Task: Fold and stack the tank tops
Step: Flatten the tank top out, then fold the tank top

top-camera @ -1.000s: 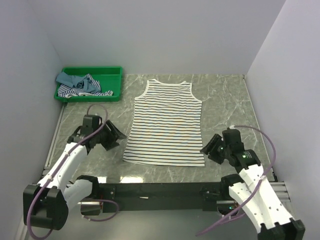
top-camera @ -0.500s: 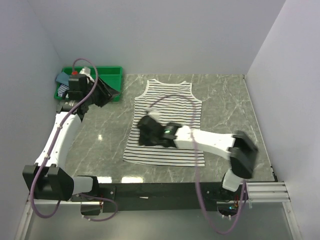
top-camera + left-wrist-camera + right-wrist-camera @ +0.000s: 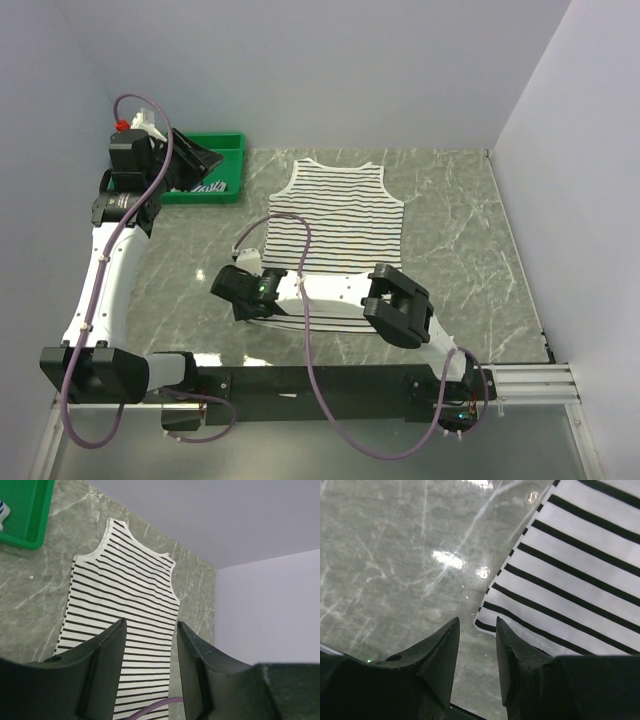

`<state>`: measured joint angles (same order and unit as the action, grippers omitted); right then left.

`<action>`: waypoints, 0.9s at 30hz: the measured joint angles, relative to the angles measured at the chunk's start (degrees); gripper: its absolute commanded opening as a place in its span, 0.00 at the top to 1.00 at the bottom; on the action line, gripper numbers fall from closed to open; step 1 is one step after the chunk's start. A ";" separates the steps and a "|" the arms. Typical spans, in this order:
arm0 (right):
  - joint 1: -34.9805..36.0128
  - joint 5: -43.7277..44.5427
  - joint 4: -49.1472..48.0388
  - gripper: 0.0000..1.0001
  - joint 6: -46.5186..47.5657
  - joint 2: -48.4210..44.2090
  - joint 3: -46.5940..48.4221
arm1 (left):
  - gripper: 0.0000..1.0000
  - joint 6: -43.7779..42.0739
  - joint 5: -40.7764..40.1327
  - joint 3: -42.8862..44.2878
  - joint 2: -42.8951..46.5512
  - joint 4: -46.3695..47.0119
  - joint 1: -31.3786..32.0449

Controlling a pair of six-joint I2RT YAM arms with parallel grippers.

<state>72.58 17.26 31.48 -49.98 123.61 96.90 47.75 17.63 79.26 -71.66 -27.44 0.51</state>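
The white tank top with thin black stripes lies flat in the middle of the table, neck away from me; it also shows in the left wrist view. My right gripper reaches across to its near left hem corner, open, with the corner just beyond its fingertips. My left gripper is open and empty, held high over the green tray; its jaws frame the striped top far below. A scrap of blue-and-white striped cloth shows in the tray. The teal top is hidden.
The green tray stands at the far left corner against the back wall. White walls close in the left, back and right sides. The right arm and its purple cable lie across the near half of the striped top.
The right arm swung from the right side across the top to its near left hem corner. The left arm lifted from beside the top up to the tray.
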 measured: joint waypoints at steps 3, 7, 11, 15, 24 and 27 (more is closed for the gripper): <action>0.20 0.52 1.07 0.58 0.00 1.09 2.58 | 0.51 0.17 0.70 -0.20 0.00 0.33 -0.04; 0.76 0.74 1.05 0.58 0.15 3.28 4.92 | 0.51 1.01 1.25 -1.29 0.00 1.11 -0.07; 1.40 0.74 2.05 0.58 0.15 5.07 5.03 | 0.53 1.46 1.62 -2.73 -0.15 1.62 -0.07; 1.70 1.33 2.25 0.60 0.13 5.66 4.85 | 0.54 1.53 1.92 -4.74 -0.24 2.49 -0.07; 1.75 1.64 0.83 0.90 0.55 4.92 2.84 | 0.57 1.66 1.97 -8.50 -0.46 3.91 -0.11; 1.73 1.49 -2.16 1.00 0.55 2.82 -1.11 | 0.59 1.70 1.88 -10.03 -0.46 4.50 -0.13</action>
<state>74.30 18.74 29.32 -49.43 126.43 95.79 49.45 19.51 69.23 -72.12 -22.94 0.38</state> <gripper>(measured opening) 0.019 0.424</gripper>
